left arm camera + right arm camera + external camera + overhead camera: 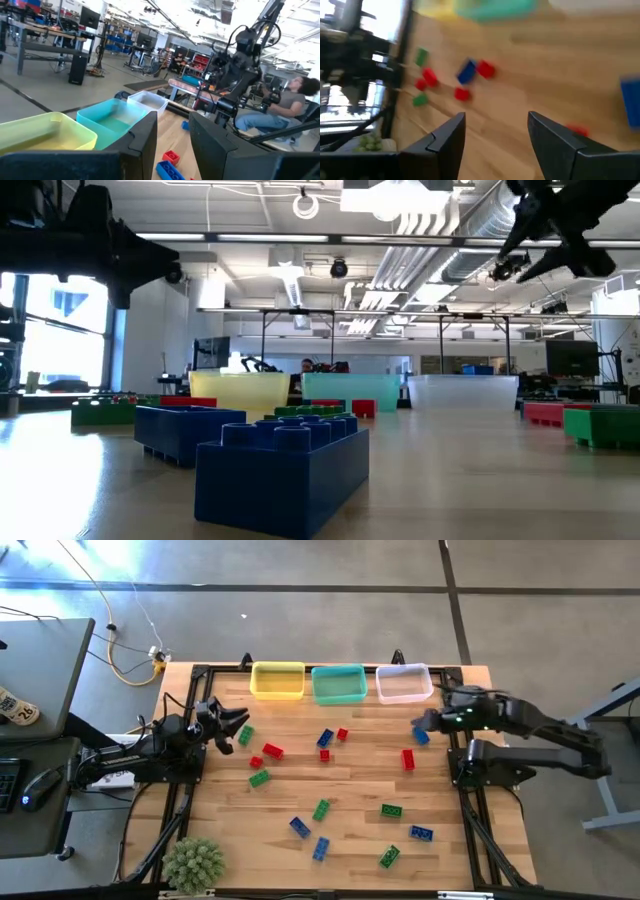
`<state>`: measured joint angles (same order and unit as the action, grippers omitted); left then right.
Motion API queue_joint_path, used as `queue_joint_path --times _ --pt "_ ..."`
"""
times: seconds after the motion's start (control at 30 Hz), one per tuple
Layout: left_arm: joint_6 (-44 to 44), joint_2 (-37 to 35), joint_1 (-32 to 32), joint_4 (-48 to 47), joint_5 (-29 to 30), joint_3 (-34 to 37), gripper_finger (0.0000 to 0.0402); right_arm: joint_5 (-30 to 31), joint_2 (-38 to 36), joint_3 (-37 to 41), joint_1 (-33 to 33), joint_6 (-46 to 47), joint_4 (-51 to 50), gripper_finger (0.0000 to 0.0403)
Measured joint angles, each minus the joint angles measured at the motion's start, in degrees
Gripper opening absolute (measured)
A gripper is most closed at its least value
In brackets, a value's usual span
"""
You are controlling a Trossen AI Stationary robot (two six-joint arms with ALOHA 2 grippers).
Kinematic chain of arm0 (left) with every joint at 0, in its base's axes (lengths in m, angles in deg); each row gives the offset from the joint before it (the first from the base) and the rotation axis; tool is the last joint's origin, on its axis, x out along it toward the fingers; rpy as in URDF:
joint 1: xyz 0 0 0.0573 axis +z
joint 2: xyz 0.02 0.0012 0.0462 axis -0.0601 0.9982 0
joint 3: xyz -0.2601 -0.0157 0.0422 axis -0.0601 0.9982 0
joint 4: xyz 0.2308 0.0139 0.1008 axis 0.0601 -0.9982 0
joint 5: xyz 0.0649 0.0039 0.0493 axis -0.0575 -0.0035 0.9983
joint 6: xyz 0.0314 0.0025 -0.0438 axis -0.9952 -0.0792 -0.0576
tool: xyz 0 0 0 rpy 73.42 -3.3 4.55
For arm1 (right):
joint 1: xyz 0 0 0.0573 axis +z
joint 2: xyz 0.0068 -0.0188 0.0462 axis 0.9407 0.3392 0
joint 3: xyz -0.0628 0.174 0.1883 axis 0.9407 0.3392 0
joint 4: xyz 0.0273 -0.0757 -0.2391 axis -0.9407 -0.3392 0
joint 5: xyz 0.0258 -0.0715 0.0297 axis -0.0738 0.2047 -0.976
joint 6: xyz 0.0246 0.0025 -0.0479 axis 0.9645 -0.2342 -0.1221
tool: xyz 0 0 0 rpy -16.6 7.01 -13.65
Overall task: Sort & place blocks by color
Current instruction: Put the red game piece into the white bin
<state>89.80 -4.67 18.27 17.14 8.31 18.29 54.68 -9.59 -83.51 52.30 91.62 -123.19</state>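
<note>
Small red, green and blue blocks lie scattered flat on the wooden table, among them a red one [273, 751], a green one [321, 809] and a blue one [421, 833]. My left gripper [238, 722] [174, 145] hovers at the table's left side, near a green block [246, 735], pointing level across the table. Its fingers stand a little apart, with nothing between them. My right gripper [422, 724] [497, 135] is raised over the far right part of the table, open, slanting down beside a blue block [421, 736].
Along the far edge stand a yellow bin [277, 665], a teal bin [338, 668] and a clear bin [403, 667]. A spiky green plant [193, 863] sits at the near left corner. A person [295, 100] sits beyond the table's right side.
</note>
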Motion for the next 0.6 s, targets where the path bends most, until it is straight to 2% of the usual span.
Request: queue_joint_path --times 0.13,0.3,0.6 --pt "0.00 0.00 0.00 -0.06 0.49 0.00 0.0103 -4.46 5.02 0.62 0.00 7.20 -2.21 0.0202" --pt "0.00 0.00 0.00 -0.07 0.49 0.00 0.0103 -9.24 10.74 0.81 0.00 10.19 -4.20 0.0202" --pt "0.04 0.00 0.00 -0.07 0.41 0.00 0.0103 -6.85 19.42 0.83 2.49 14.07 -4.63 0.0202"
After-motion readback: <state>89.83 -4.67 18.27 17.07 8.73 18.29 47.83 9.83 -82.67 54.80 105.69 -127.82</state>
